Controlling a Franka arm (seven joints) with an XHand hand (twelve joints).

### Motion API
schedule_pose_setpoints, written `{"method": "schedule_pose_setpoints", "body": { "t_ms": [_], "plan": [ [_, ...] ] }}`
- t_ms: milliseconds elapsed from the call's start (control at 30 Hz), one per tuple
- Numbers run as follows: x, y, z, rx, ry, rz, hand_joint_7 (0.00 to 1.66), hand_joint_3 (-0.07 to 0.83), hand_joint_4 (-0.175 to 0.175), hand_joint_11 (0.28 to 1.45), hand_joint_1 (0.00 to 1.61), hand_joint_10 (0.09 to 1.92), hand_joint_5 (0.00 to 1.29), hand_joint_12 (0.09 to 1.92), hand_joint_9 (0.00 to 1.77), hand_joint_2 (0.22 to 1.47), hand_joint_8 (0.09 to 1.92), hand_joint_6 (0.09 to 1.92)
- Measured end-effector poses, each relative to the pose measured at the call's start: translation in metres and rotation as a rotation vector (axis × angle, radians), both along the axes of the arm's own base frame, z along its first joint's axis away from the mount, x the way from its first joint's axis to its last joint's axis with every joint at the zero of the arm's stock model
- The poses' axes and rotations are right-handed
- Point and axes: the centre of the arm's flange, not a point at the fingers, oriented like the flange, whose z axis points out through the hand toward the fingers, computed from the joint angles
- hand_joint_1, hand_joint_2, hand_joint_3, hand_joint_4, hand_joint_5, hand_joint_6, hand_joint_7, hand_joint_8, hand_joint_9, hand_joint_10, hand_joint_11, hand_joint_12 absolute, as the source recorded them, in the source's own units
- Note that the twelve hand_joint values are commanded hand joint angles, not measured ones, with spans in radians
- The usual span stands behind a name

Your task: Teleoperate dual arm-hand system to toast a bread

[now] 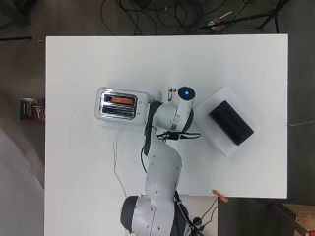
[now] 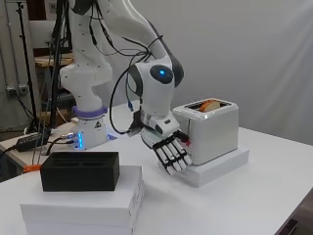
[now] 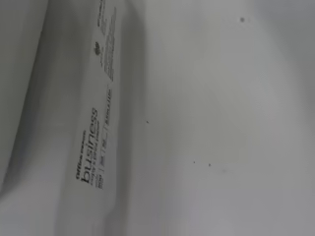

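Hanging beside the toaster point(image 2: 210, 128), my robot hand point(image 2: 172, 152) pointed downward, fingers point(image 2: 177, 159) straight and relaxed, holding nothing, close to the toaster's short end. Bread point(image 2: 210, 105) sat in the near slot, top showing. Toaster stood on a flat white box point(image 2: 220, 166). A black holder point(image 2: 80, 170) rested on stacked white boxes point(image 2: 83, 208) well apart across the counter point(image 1: 78, 172).

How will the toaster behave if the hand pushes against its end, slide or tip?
The toaster looks boxy and wide-based, so probably slides rather than tips. It sits on a white block, which may shift too. The hand, fingers straight, is beside its end.
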Motion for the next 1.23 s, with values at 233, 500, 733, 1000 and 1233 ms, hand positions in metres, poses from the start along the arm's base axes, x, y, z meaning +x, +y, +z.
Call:
{"method": "schedule_pose_setpoints", "body": {
  "t_ms": [233, 500, 733, 1000, 1233],
  "plan": [
    [-0.011, 0.002, -0.024, -0.034, -0.019, -0.031, 0.15, 0.002, -0.021, 0.36, 0.05, 0.09, 0.09, 0.09, 0.15, 1.00, 0.09, 0.09],
    [0.013, 0.016, 0.104, -0.070, -0.209, -0.026, 0.28, -0.005, -0.010, 0.45, 0.00, 0.09, 0.15, 0.09, 0.37, 1.01, 0.09, 0.09],
    [0.010, 0.033, 0.226, -0.081, -0.359, 0.024, 0.29, 0.000, -0.030, 0.45, 0.00, 0.09, 0.15, 0.09, 0.40, 1.01, 0.09, 0.09],
    [-0.019, 0.054, 0.256, -0.197, -0.419, 0.060, 0.29, 0.007, -0.021, 0.41, 0.00, 0.09, 0.22, 0.09, 0.35, 1.03, 0.09, 0.09],
    [-0.025, 0.060, 0.255, -0.221, -0.404, 0.047, 0.25, 0.007, -0.006, 0.38, 0.00, 0.09, 0.21, 0.09, 0.28, 1.05, 0.09, 0.09]
  ]
}}
